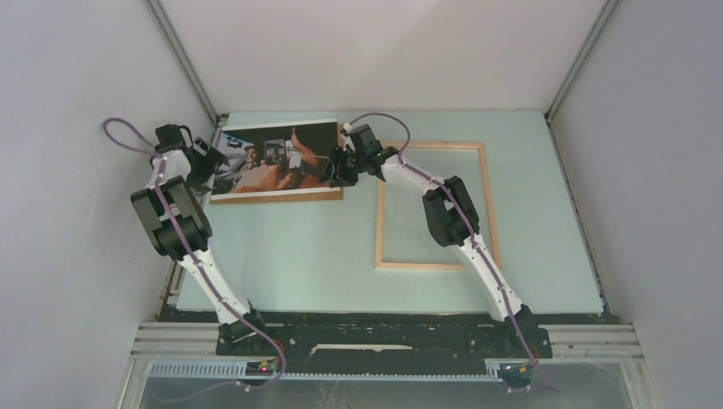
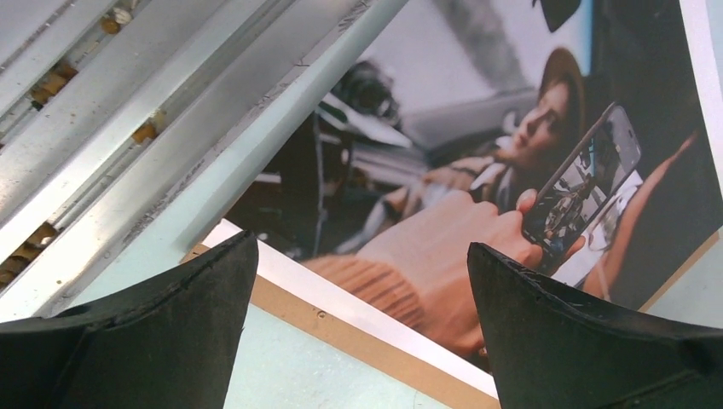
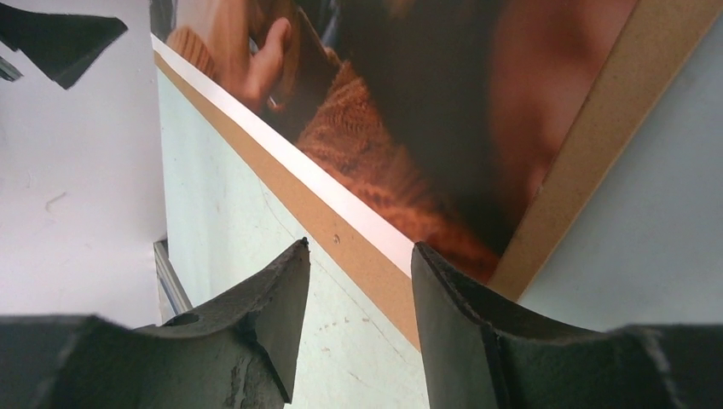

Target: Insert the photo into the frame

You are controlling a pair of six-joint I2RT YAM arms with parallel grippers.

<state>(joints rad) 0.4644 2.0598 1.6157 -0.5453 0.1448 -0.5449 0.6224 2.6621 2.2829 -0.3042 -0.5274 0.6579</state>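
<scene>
The colour photo print with white border [image 1: 277,158] lies picture side up on a plain brown backing board [image 1: 281,197], left of the thin light-wood rectangular frame [image 1: 379,230] and apart from it. The left gripper [image 2: 358,256] stands wide open at the photo's edge far from the frame. The right gripper [image 3: 358,251], at the near-frame edge, is half open; whether it touches the board I cannot tell.

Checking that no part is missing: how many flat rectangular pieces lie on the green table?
3: the colour photo print at the far left, the brown backing board under it, and the thin light wooden frame to their right. Another sheet could hide beneath.
</scene>
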